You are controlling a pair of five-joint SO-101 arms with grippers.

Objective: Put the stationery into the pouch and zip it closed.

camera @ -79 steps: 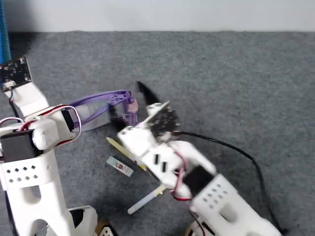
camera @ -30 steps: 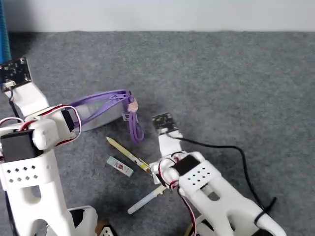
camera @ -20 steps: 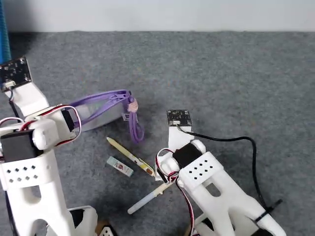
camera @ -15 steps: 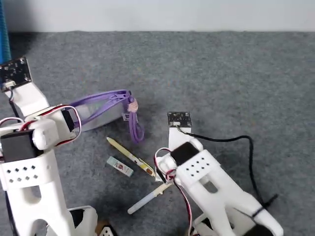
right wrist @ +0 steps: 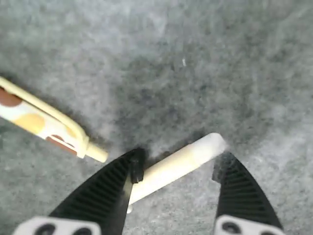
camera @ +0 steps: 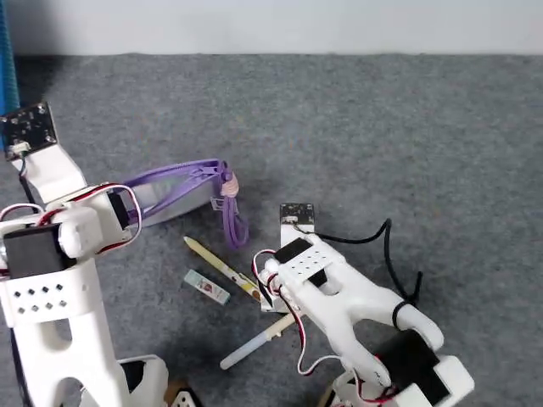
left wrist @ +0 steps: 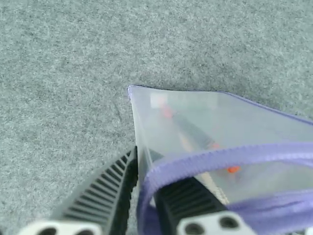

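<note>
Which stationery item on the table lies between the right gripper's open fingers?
The plain white pen, its end inside the open right gripper. The patterned yellow pen lies just outside the fingers; the small packet lies farther off.

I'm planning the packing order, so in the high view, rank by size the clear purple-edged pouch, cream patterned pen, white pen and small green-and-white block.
Largest: clear purple-edged pouch.
Next: cream patterned pen and white pen, alike, ends hidden, unranked.
Smallest: small green-and-white block.

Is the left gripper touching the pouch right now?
Touching. The left wrist view shows the left gripper shut on the pouch, its purple edge clamped between the jaws.
</note>
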